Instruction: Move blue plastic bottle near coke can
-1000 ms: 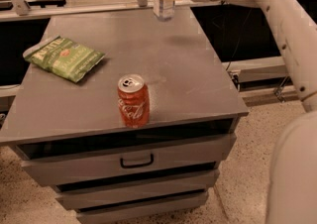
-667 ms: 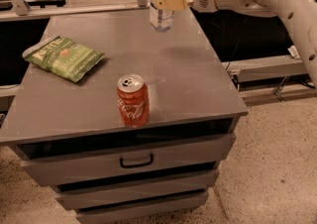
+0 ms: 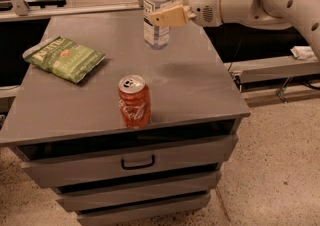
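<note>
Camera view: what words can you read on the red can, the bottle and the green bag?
"Coca-Cola": white script on the coke can.
Green chip bag: print at its top end, too blurred to read.
Blue plastic bottle: white and dark blue label, text too small to read. The gripper is shut on it at label height, over the far side of the drawer cabinet.

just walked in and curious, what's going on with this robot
The robot's gripper holds the blue plastic bottle upright at the back of the grey cabinet top. The coke can stands near the front edge, well apart from the bottle, so the move isn't finished. A green chip bag lies toward the picture's left.
</note>
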Tool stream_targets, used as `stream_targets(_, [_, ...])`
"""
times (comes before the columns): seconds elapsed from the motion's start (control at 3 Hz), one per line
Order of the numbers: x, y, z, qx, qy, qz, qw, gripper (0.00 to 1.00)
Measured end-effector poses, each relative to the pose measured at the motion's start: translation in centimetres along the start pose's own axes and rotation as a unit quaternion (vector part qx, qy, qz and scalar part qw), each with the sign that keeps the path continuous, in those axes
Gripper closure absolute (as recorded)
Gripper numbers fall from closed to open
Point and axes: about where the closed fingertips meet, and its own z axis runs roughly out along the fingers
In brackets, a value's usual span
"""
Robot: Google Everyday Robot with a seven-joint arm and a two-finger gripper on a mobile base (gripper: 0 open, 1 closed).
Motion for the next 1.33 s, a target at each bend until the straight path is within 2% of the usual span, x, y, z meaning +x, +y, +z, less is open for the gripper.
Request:
stream_targets(0.33, [1.2,1.3,-0.7,-0.034,0.009,-0.004,0.9994,1.00])
stream_targets(0.67, [2.8,3.9,-2.5,-0.087,0.027,-0.008,0.9959,1.00])
stream_targets(1.0, [3.5,6.4,-4.1,-0.127,0.035,-0.009,0.9912,1.00])
stream_targets(1.33, [4.9,8.3,-5.4,-0.161,0.032,0.003,0.9864,1.00])
